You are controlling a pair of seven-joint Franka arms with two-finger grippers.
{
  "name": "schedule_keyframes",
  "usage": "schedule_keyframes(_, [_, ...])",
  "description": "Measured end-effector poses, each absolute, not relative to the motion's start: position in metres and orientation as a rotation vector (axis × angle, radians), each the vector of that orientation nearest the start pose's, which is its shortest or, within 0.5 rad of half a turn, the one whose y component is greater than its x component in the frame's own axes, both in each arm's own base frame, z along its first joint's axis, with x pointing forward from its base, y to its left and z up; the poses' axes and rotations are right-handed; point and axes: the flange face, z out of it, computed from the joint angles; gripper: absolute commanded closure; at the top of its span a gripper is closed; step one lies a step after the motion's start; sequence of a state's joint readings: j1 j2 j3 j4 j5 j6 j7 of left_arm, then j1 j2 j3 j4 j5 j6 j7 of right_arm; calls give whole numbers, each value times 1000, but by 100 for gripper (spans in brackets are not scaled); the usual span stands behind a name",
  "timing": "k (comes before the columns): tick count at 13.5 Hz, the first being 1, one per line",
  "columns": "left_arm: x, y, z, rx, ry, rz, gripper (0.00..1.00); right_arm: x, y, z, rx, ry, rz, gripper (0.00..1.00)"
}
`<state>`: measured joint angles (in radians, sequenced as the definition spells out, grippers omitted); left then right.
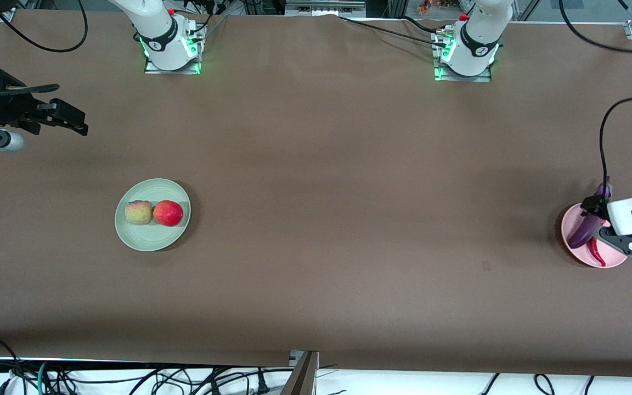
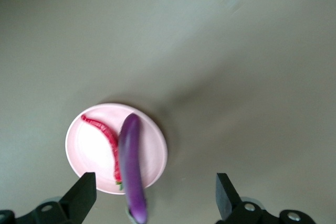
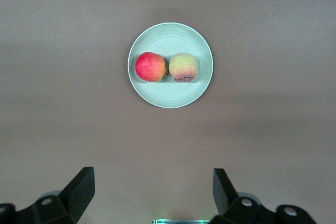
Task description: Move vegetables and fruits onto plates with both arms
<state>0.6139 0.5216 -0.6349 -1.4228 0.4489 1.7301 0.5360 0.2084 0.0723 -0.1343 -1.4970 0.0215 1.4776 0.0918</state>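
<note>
A: What lies nearest the front camera?

B: I see the red chili pepper (image 1: 597,252) on the pink plate (image 1: 573,248) at the left arm's end, with the purple eggplant (image 1: 583,232) leaning over the rim. My left gripper (image 2: 153,195) hangs above them, fingers spread, holding nothing.

A: And the fruits?

B: The yellow-green fruit (image 1: 138,212) and red fruit (image 1: 168,213) touch on the green plate (image 1: 151,240). My right gripper (image 1: 69,120) waits farther off at the right arm's end of the table (image 1: 327,219), fingers apart.

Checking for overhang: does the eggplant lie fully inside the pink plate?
No. The eggplant lies on the pink plate, one end past the rim.
</note>
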Motion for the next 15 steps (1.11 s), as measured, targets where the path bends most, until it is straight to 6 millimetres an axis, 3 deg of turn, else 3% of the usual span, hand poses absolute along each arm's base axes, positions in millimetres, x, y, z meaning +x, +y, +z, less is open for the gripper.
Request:
schedule_keyframes(4, [663,31,489,-3063,702,182,0,566,47,613,-3134,29,122,1])
schedule_keyframes(8, [656,-57,543,-3089,472,175,0,566,47,613,-3134,29,120,1])
schedule_keyframes(10, [653,-67,556,-3110,365,164,0,566,47,613,-3134,29,119,1])
schedule_keyframes(12, [645,-56,560,-3167,234,190,0,566,47,613,-3134,29,119,1])
schedule_keyframes(15, [617,-25,566,-3179,67,26,0,567,47,613,-3134,30,118,1])
